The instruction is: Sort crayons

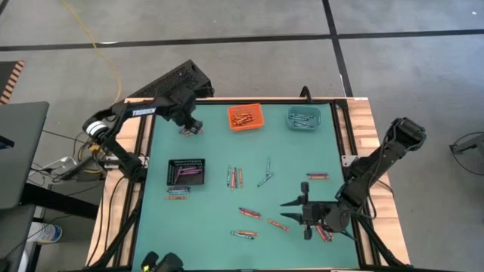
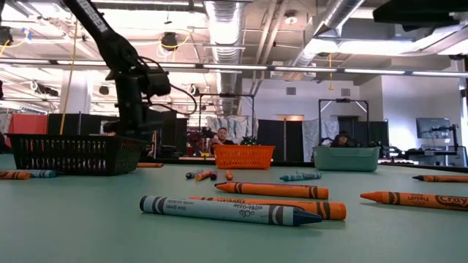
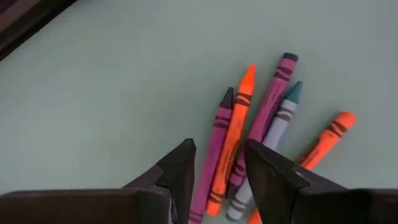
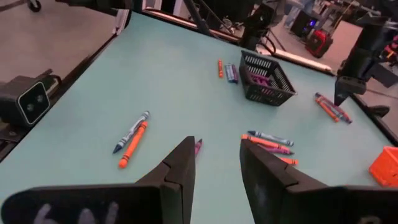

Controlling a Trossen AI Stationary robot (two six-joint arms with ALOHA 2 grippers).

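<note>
The crayons (image 1: 236, 177) lie scattered flat across the green desk (image 1: 212, 227), thin paper-wrapped sticks in orange-red, blue-teal and purple-pink. A small cluster (image 3: 249, 130) of two purple, two orange and one teal crayon lies side by side, fanned out and touching. Near the desk's middle, several lie in a close row, with a teal pair (image 1: 266, 173) just beside them. More orange ones (image 1: 277, 224) lie apart toward the near edge. Some fill the orange bin (image 1: 244, 117), others the teal bin (image 1: 303, 118), and purple ones the black basket (image 1: 186, 171).
</note>
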